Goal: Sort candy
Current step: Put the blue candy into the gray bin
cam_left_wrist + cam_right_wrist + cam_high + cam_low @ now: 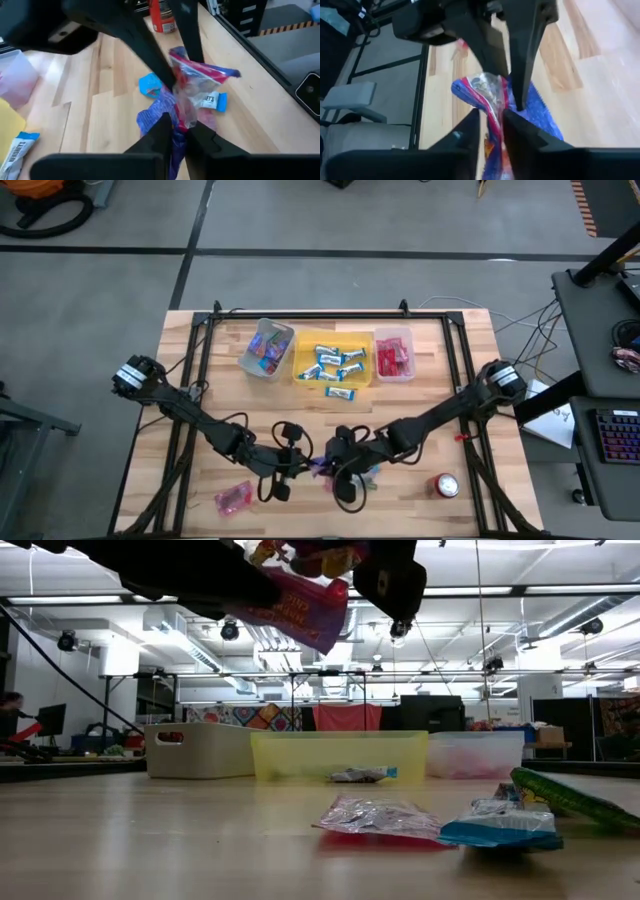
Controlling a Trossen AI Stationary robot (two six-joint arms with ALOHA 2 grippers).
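Candy bag (192,87), clear with red and blue-purple print, hangs above the near centre of the counter (190,365), with grippers at opposite ends: left gripper (175,131) is clamped on its lower edge, right gripper (490,120) opening to let go of the other edge. The bag's long axis runs between the two grippers; both arms are equally near.

Loose candy (500,825) in blue-and-white wrap lies on the counter directly beneath, beside a clear pink-tinted wrapper (380,815) and a green-edged packet (570,798). Pink packet (233,498) lies near the left front edge; red and silver can (445,484) stands at right front.

Far edge: three bins in a row, grey bin (252,364) with mixed blue-purple pieces, yellow bin (300,352) with blue-and-white pieces, pink bin (394,334) with red pieces.

Beyond: workshop room, ceiling lights, racks.
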